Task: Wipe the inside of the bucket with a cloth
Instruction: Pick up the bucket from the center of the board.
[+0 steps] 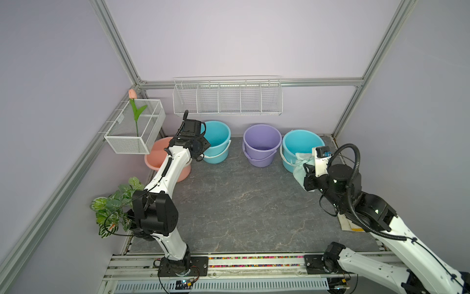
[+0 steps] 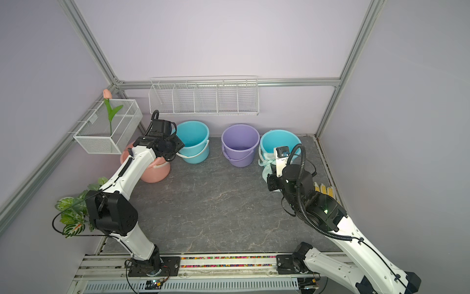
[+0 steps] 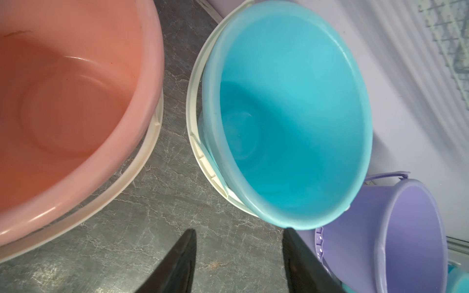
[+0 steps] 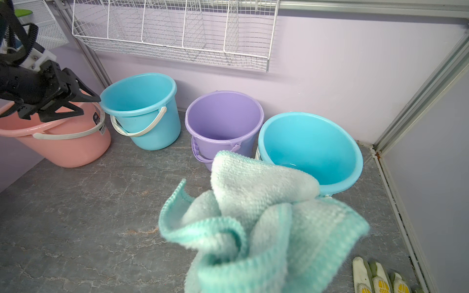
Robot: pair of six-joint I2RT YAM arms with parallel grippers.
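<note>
Cloth (image 4: 253,223) clamped in right fingers (image 1: 307,170), hidden in wrist view; left fingers (image 3: 177,263) parted, empty

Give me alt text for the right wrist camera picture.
A bunched pale mint-green terry cloth fills the foreground above a grey stone-look table. Behind it four round plastic buckets line the lilac wall: pink, turquoise, purple, turquoise. The left arm's black pincer hangs open near the pink one.
</note>
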